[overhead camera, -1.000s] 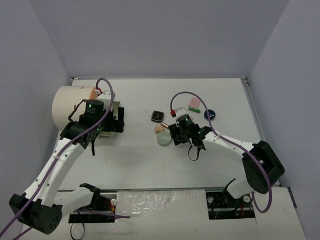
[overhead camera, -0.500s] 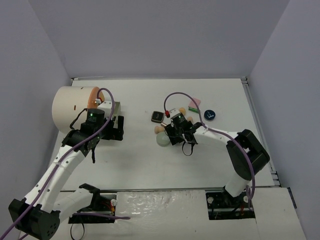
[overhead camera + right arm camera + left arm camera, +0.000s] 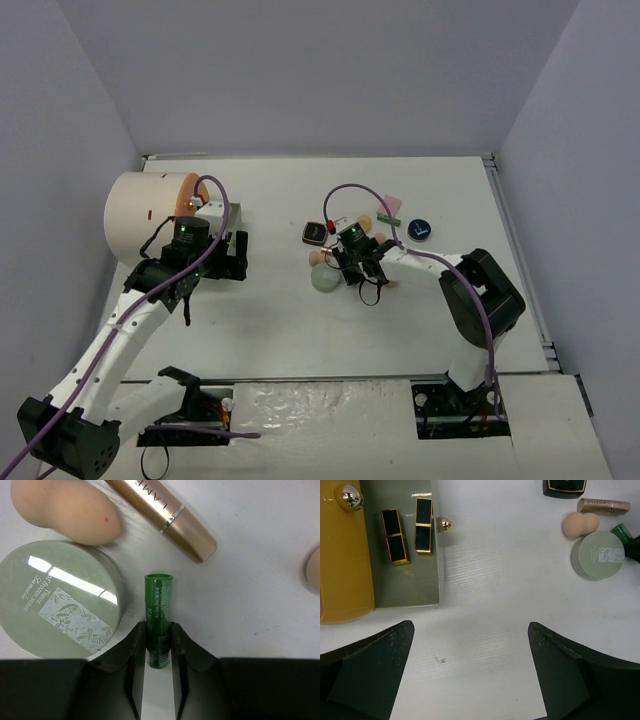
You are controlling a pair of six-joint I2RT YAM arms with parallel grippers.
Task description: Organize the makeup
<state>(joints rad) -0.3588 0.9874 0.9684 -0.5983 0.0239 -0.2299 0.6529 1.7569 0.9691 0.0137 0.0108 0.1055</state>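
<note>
Right pincer (image 3: pixel 159 631): closed on the green tube (image 3: pixel 159 597), one finger against each side of its near end.
Green tube: lies on the counter (image 3: pixel 250 595), its far end pointing out past the fingertips, just beside the pale green disc (image 3: pixel 55 600).
Beyond the tip: a peach sponge (image 3: pixel 65 505) and a gold tube (image 3: pixel 165 515), both apart from it.
Left pincer (image 3: pixel 470 626): wide open, holding nothing, over bare counter near two black-and-gold lipsticks (image 3: pixel 395 535) on a grey-green tray (image 3: pixel 405 587).
</note>
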